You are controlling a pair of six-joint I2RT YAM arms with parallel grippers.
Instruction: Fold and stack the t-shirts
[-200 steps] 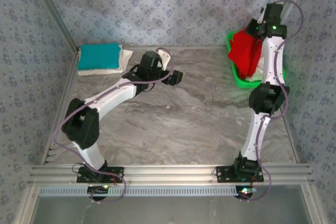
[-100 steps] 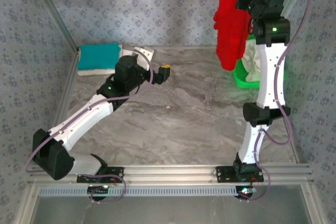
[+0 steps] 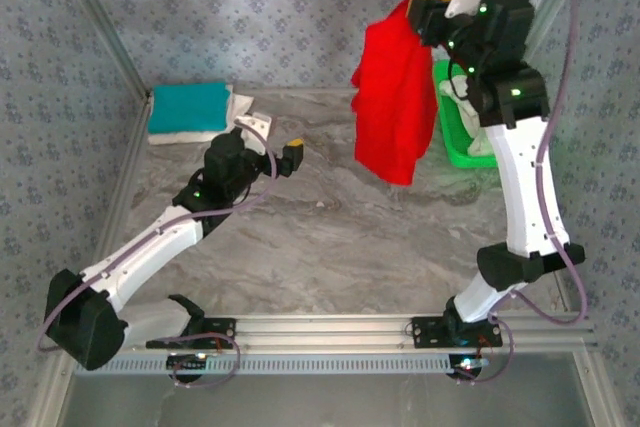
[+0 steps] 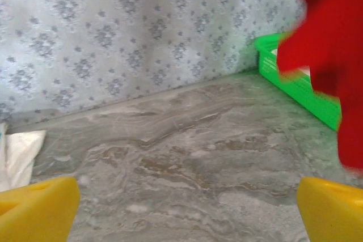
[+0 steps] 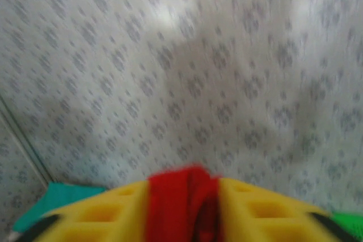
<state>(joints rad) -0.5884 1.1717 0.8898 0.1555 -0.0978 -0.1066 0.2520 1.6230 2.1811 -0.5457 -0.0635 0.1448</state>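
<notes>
The bright red t-shirt (image 3: 392,107) hangs in the air over the table's back right, gathered at the top in my right gripper (image 3: 425,12). In the right wrist view its red cloth (image 5: 181,202) fills the gap between the yellow fingers (image 5: 96,213). My left gripper (image 3: 290,157) hovers open over the middle-left of the table, nothing between its fingers (image 4: 39,208), and it faces the hanging red t-shirt (image 4: 334,55). A folded teal t-shirt (image 3: 188,107) lies on a folded white one (image 3: 225,127) at the back left corner.
The green mesh basket (image 3: 455,152) stands at the back right against the wall, with white cloth (image 3: 462,97) in it, partly behind the red shirt. Patterned walls close off the back and both sides. Bare marble table (image 3: 330,237) stretches between the arms.
My right arm has lifted the red t-shirt out of the basket and swung it up and leftward. My left arm has drawn back and risen toward the left, gripper still open.
</notes>
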